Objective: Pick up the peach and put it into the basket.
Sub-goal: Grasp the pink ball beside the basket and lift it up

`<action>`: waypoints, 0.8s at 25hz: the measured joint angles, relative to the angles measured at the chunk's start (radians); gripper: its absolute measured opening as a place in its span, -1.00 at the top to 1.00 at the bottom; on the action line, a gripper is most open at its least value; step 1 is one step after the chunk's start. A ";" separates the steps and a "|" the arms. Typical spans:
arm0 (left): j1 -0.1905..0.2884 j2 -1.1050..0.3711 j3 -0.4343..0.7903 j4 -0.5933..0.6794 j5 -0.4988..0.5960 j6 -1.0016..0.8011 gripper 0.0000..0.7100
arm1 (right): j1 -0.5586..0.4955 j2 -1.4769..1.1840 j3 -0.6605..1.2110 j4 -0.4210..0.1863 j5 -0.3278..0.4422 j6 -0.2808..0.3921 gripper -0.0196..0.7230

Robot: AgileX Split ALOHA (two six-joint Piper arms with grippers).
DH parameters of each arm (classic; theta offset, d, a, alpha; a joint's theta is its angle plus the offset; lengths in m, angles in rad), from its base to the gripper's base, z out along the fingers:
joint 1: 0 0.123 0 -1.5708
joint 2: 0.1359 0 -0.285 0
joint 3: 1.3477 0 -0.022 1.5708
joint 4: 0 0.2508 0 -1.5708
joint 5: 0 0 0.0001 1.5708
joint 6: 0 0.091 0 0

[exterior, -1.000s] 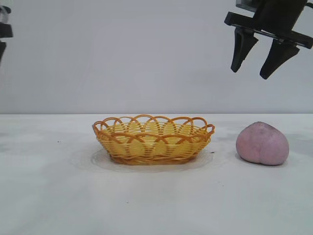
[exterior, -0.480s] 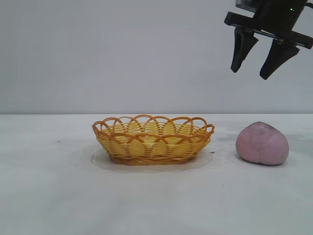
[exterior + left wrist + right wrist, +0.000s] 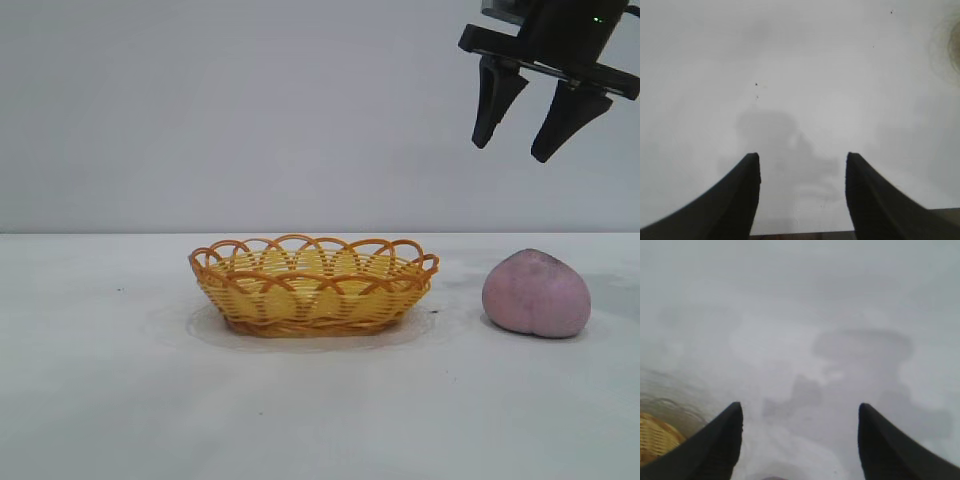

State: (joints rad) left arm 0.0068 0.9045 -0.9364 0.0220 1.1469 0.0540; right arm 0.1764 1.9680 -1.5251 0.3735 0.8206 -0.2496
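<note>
— Peach: where is it, and does either gripper hold it?
— Neither. The right gripper hangs high above it, black tapered fingers spread on nothing. The left gripper gapes over bare white table. The matte, rounded pink fruit lies right of the woven yellow basket with looped orange rim, apart.

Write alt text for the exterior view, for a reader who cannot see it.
A pinkish peach sits on a white table to the right of a yellow and orange woven basket, apart from it. The right gripper hangs open high above the peach, holding nothing; the basket looks empty. A plain pale wall fills the background.
</note>
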 joint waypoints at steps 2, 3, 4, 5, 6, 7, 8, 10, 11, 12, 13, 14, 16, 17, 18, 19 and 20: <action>0.000 -0.089 0.054 -0.005 0.013 0.000 -0.05 | 0.000 0.000 0.000 0.000 0.000 0.000 -0.20; 0.000 -0.137 0.080 -0.010 0.022 0.000 -0.05 | 0.000 0.000 0.000 0.000 0.000 0.000 -0.20; 0.000 -0.185 0.101 -0.019 0.039 0.000 -0.05 | 0.000 0.000 0.000 -0.002 0.000 0.000 -0.20; 0.000 -0.224 0.121 -0.030 0.060 0.000 -0.05 | 0.000 0.000 0.000 -0.002 0.000 0.000 -0.20; 0.000 -0.270 0.140 -0.039 0.082 0.000 -0.05 | 0.000 0.000 0.000 -0.003 0.000 0.000 -0.20; 0.000 -0.316 0.158 -0.047 0.093 0.000 -0.05 | 0.000 0.000 0.000 -0.004 0.000 0.000 -0.20; 0.000 -0.354 0.171 -0.057 0.103 0.000 -0.05 | 0.000 0.000 0.000 -0.004 0.000 -0.002 -0.20; 0.000 -0.441 0.195 -0.069 0.109 0.000 -0.05 | 0.000 0.000 0.000 -0.005 0.000 -0.002 -0.20; 0.000 -0.484 0.204 -0.073 0.111 0.000 -0.05 | 0.000 0.000 0.000 -0.005 0.000 -0.002 -0.20; 0.000 -0.519 0.213 -0.078 0.111 0.000 -0.05 | 0.000 0.000 0.000 -0.005 0.000 -0.002 -0.20; 0.000 -0.562 0.224 -0.079 0.115 0.000 -0.05 | 0.000 0.000 0.000 -0.005 0.000 -0.002 -0.20; 0.000 -0.605 0.236 -0.080 0.115 0.000 -0.05 | 0.000 0.000 0.000 -0.005 0.000 -0.002 -0.20; 0.000 -0.682 0.260 -0.081 0.125 0.000 -0.05 | 0.000 0.000 0.000 -0.005 0.003 -0.002 -0.20; 0.000 -0.721 0.272 -0.081 0.127 0.000 -0.05 | 0.000 0.000 0.000 -0.005 0.005 -0.002 -0.20; 0.000 -0.758 0.282 -0.081 0.127 0.000 -0.05 | 0.000 0.000 0.000 -0.005 0.009 -0.002 -0.20; 0.000 -0.787 0.295 -0.081 0.129 0.000 -0.05 | 0.000 0.000 0.000 -0.005 0.012 -0.002 -0.20; 0.000 -0.818 0.308 -0.081 0.129 0.000 -0.05 | 0.000 0.000 0.000 -0.005 0.014 -0.002 -0.20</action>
State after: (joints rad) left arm 0.0068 0.0860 -0.6280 -0.0595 1.2759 0.0540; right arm 0.1764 1.9680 -1.5251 0.3683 0.8345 -0.2518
